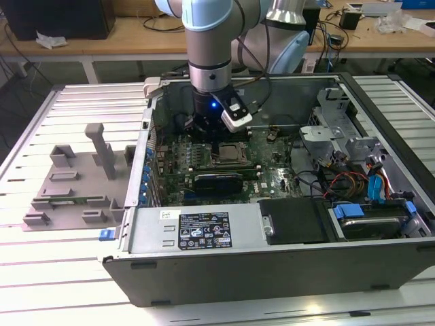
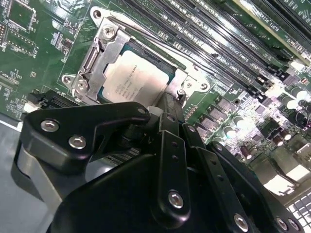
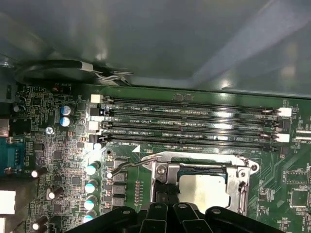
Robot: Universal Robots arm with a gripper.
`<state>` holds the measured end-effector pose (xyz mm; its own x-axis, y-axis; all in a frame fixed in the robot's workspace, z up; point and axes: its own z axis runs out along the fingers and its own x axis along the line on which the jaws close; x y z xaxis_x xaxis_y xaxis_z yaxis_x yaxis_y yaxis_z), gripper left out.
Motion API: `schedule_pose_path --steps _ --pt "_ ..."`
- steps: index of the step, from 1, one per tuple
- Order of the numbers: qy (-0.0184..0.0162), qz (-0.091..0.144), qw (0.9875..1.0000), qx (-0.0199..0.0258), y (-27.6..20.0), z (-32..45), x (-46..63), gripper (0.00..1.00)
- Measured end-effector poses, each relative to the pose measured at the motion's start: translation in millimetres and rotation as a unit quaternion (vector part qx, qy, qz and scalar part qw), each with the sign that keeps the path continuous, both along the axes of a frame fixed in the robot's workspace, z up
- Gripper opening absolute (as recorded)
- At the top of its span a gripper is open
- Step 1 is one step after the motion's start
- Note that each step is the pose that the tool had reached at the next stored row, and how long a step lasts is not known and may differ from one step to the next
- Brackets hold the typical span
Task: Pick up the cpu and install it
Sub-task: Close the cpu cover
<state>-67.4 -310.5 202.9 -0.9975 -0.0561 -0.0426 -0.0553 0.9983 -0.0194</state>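
CPU [image 2: 138,80] lies flat inside the socket frame [image 2: 99,56], and its silvery top plate shows through the frame's opening. In the first wrist view the CPU [image 3: 204,189] sits in the same way, ringed by the socket frame [image 3: 241,177]. A thin wire lever [image 3: 127,165] juts out just beside the frame. The gripper [image 2: 167,104] hangs over one edge of the socket frame. Its black fingers are drawn together with nothing between them, and whether the tips touch the frame cannot be told. Long memory slots [image 3: 194,121] run just beside the frame on the green board. In the exterior view the arm [image 1: 211,61] reaches down into the open computer case [image 1: 272,261] above the frame, and a grey tray [image 1: 68,183] lies well apart from it, outside the case.
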Motion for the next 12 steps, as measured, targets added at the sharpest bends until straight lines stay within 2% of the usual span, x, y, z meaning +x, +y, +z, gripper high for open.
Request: schedule_pose_path --steps 7,12 --pt "-0.0002 0.0 1.0 0.0002 0.0 -0.3 0.0 0.11" --pt "-0.0002 0.0 1.0 0.0002 0.0 6.8 0.0 0.11"
